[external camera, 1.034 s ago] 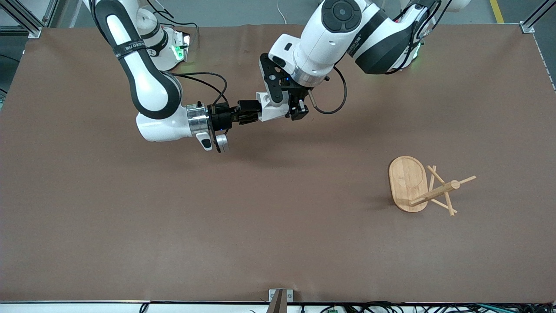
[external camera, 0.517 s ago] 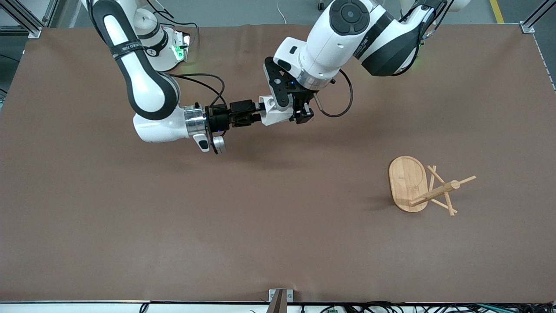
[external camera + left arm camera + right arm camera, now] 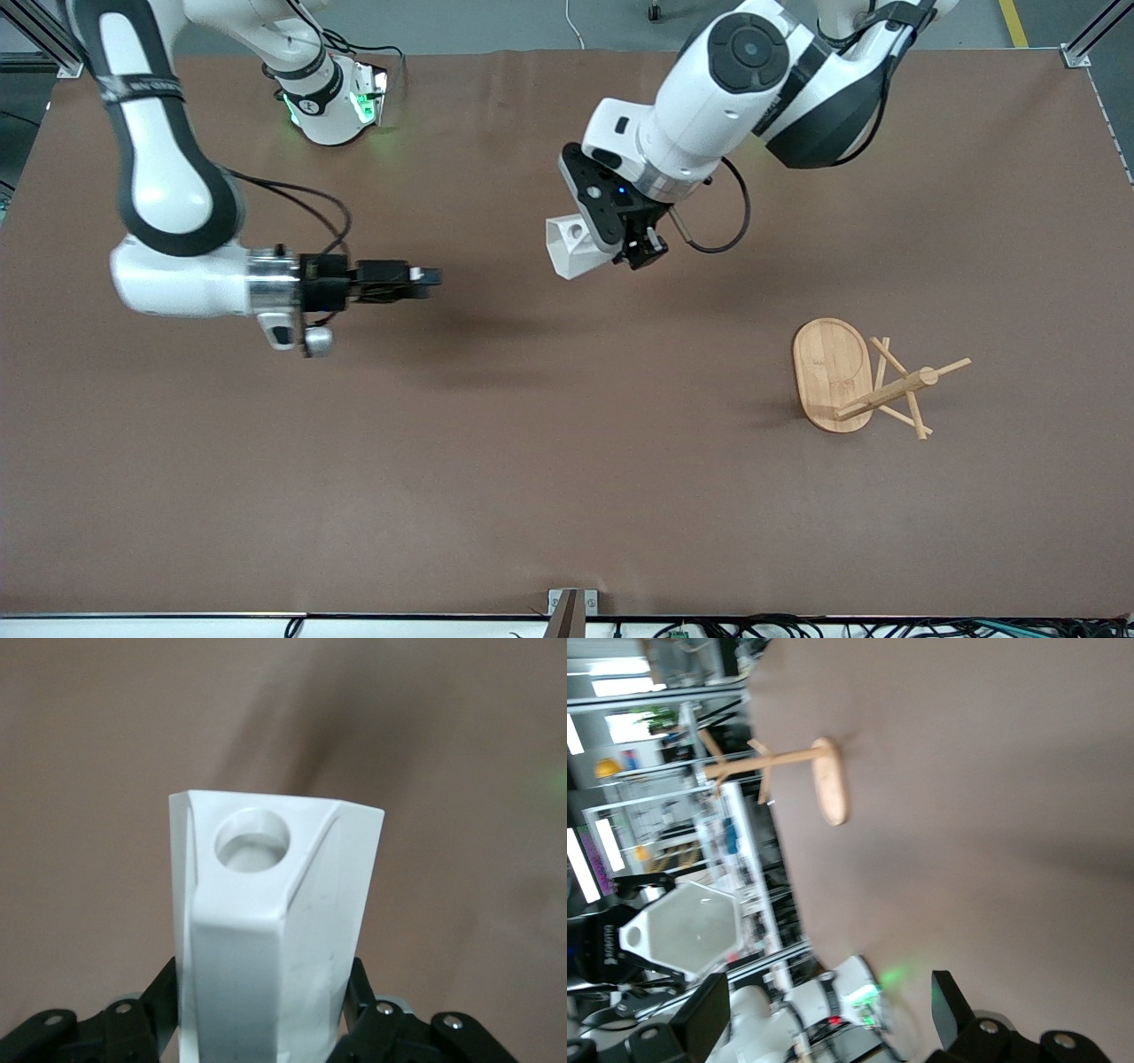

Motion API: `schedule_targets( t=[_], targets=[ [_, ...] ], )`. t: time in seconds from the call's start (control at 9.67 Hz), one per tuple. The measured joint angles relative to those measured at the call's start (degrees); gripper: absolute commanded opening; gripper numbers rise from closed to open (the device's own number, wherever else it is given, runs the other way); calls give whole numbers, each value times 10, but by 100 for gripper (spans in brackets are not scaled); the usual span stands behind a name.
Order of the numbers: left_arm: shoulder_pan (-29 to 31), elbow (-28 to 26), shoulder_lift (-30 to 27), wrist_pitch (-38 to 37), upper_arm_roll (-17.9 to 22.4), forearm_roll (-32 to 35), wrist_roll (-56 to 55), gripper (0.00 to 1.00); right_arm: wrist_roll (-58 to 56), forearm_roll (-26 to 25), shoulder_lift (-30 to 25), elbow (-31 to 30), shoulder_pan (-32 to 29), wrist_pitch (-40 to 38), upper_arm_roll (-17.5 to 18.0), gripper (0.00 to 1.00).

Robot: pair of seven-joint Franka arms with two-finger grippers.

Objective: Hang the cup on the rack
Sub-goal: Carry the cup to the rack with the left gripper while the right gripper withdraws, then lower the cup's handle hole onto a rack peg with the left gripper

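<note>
Cup (image 3: 570, 247): held up in the air by the left gripper (image 3: 620, 244), over the bare middle of the table (image 3: 496, 496), at about 10 o'clock from the rack in the front view. It is tipped on its side, with the handle and its round hole (image 3: 252, 840) turned up and away from the fingers; judged, this keeps the hole free for a peg.

Left gripper: its fingers (image 3: 142, 1010) press the cup's body from both sides low down, clear of the handle. The grasp looks firm, since flat facets give the pads something square to bear on.

Right gripper (image 3: 425, 279): hangs over the table toward the right arm's end, at about 9 o'clock from the cup and well apart from it. Its fingers (image 3: 700, 1019) are spread with nothing between them. This arm has just opened its gripper and moved away from the cup.

Rack (image 3: 864, 381): stands on its oval base (image 3: 831, 372) on the table toward the left arm's end, nearer the front camera than the cup. Nothing hangs on its thin pegs (image 3: 948, 365).

Step in hand: judged, carrying the cup to the rack; the hanging is not yet done.

Next move calls for: lining the hole up with one peg's tip. The pegs are thin and slanted, so a poor angle could knock the light rack.
</note>
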Motion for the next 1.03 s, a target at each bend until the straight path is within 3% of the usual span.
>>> schedule_targets(
  t=[0.31, 0.62, 0.83, 1.03],
  targets=[
    [58, 14, -6, -41, 2, 17, -111, 2, 69, -220, -48, 5, -83, 0, -4, 100],
    [104, 28, -24, -74, 4, 26, -243, 2, 96, -461, -71, 31, -110, 9, -5, 100],
    [124, 32, -28, -86, 10, 68, -295, 2, 128, -560, -110, 44, -111, -21, -5, 100],
    [151, 32, -28, -95, 12, 97, -304, 2, 136, -593, -142, 105, -120, -79, -18, 100]
  ],
)
